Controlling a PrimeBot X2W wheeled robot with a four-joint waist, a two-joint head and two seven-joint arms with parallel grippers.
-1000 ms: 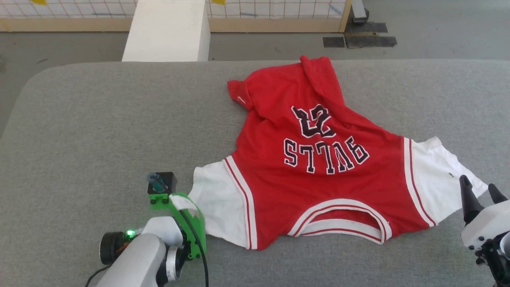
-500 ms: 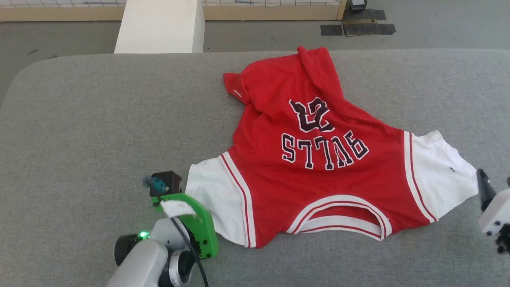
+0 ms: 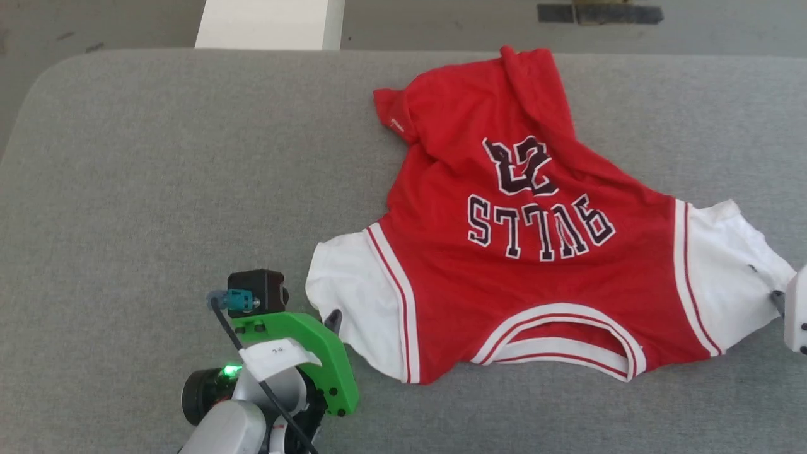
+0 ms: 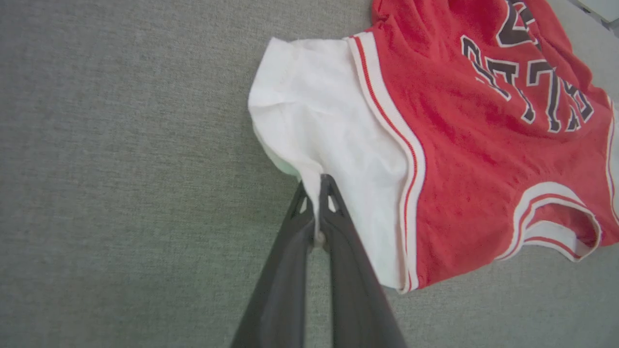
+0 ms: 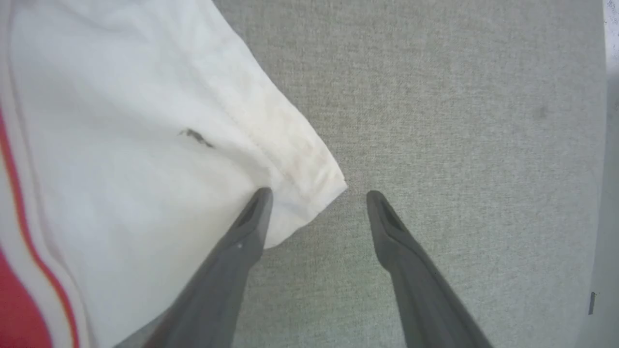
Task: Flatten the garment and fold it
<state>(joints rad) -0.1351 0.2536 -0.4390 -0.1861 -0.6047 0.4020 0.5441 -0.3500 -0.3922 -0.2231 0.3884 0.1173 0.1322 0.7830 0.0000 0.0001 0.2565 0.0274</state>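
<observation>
The garment [image 3: 536, 265], a red jersey with white sleeves and a black print, lies on the grey table with its collar toward me; its hem end is bunched and folded over. My left gripper [image 3: 332, 318] is at the view's left sleeve. In the left wrist view the left gripper [image 4: 319, 182] is shut on that white sleeve's edge [image 4: 314, 145], pinching a fold of fabric. My right gripper [image 3: 778, 299] is at the other sleeve's corner. Seen from the right wrist, the right gripper [image 5: 319, 195] is open, one finger over the sleeve [image 5: 121, 145], the corner between the fingers.
The grey fabric table [image 3: 157, 157] has a rounded far-left corner, with wide bare cloth left of the jersey. Beyond the far edge stand a white block [image 3: 271, 25] and grey floor with a dark patch [image 3: 599, 12].
My left gripper has shut on the white sleeve's edge. The head camera has tilted down and shifted. The right gripper now sits at the other sleeve's corner, still open.
</observation>
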